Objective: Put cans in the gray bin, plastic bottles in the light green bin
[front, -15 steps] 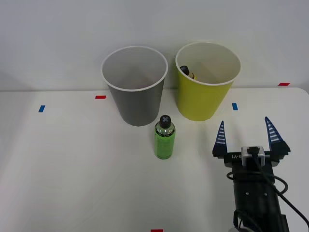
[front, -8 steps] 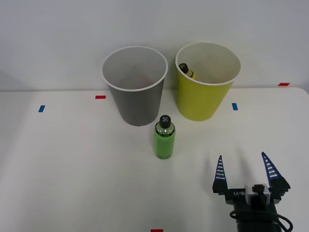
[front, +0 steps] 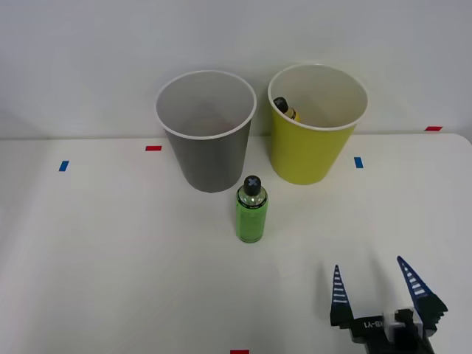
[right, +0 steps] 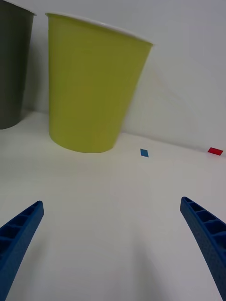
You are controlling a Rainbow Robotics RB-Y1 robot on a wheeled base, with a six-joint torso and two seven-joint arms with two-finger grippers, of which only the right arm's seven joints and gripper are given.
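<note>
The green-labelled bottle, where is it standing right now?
In the front view, the green-labelled bottle stands upright on the white table, just in front of the gray bin.

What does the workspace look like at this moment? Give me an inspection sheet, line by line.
Surface: white table with small red and blue tape marks.
Job's things: gray bin and light green bin upright side by side at the back; green-label bottle upright in front of the gray bin, apart from it; yellow-label bottle inside the light green bin.
Clutter: nothing seen.
End effector: right end effector open, holding nothing, low at the table's near right, apart from the bottle.
Cables: nothing seen.
Surroundings: plain white wall.
</note>
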